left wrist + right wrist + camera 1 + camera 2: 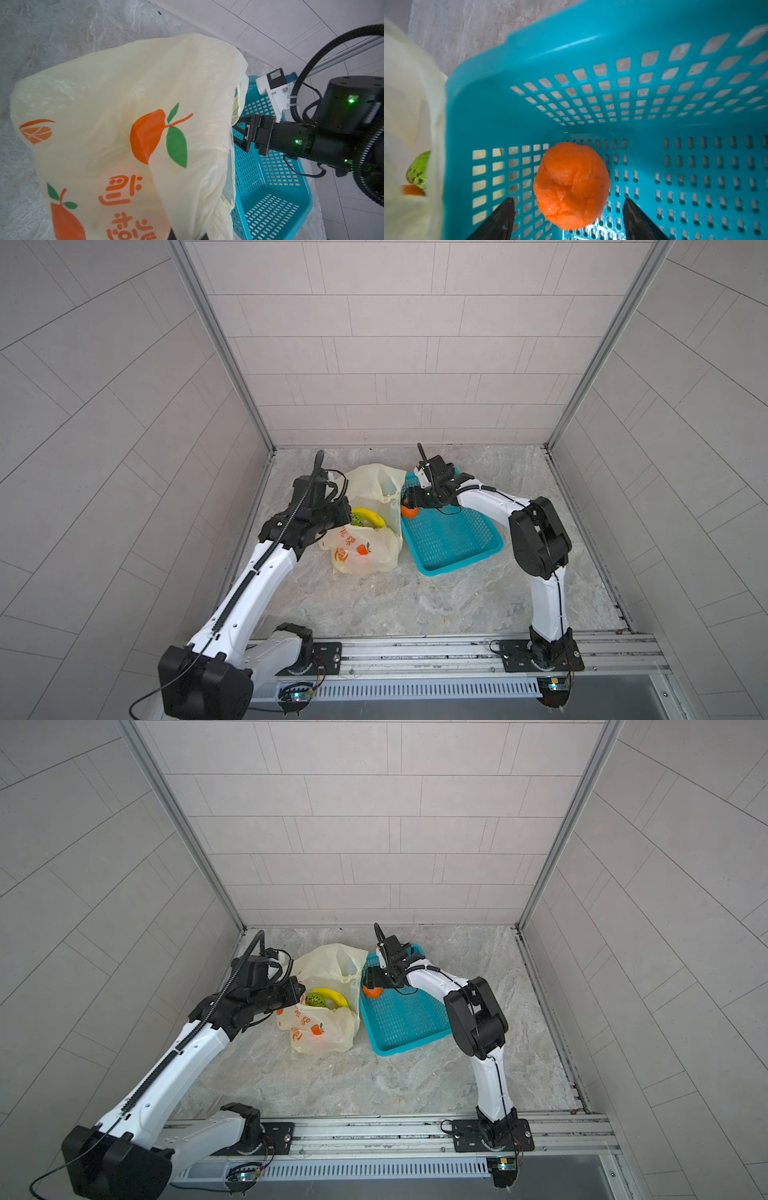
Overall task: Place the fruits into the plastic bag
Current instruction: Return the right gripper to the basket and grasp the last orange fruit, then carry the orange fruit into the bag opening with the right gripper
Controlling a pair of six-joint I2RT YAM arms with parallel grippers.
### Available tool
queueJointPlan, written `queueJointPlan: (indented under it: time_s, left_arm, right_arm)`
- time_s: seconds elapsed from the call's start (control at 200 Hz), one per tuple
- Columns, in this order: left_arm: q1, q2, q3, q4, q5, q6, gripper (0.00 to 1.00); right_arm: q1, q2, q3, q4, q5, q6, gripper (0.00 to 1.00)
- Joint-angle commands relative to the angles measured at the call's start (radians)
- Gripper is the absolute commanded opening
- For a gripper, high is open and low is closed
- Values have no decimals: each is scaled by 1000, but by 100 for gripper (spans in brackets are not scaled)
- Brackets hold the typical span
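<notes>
Most of this job looks done to me. In both top views the plastic bag (365,556) stands on the table (395,605) with its mouth open. I can see 2 fruits lying in it: the yellow banana (372,516) and the green spiky one (316,999) tucked just beside it. Anything deeper is hidden by the film, so I can't count the rest. My left hand (345,517) is clamped on the bag's rim at its left side, and I judge that this is what holds the mouth open. The left wrist view shows mostly the printed side of the bag, drawn up toward the camera.

As far as I can tell, 1 piece is left: the orange fruit (571,185). It sits inside the teal basket (550,62), in the corner by the wall next to the bag, and no other fruit shows in the basket. My right hand (568,200) is down in that corner with its jaws wide. There is 1 finger on each side of the orange and a gap on both sides, so nothing is gripped. I judge the remaining work to be closing on the orange, lifting it over the basket wall and the bag rim, and letting it go inside.
</notes>
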Motion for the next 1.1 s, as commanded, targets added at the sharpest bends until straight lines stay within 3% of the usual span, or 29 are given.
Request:
queueJointPlan:
  time_s: [0.0,0.26,0.49,0.696,0.856,1.096]
  left_arm:
    - [-5,2,14,-2,-8,11,0]
    - [-5,0,3,-1,-10,10,0]
    - [-5,-5,3,-4,-13,9,0]
    - [-5,-9,-1,2,-10,8,0]
    - [-5,-11,-11,10,-12,3,0]
    - [-5,-9,-10,12,-23,-7,0]
  right_arm:
    - [2,43,38,-37,3,11,78]
    - [1,138,114,-80,-16,7,68]
    - [-5,102,117,-107,-10,-13,39]
    - [-12,-63,56,-134,40,-48,38]
    - [3,-212,13,-126,3,-69,39]
    - [126,-277,24,-64,-72,-116,39]
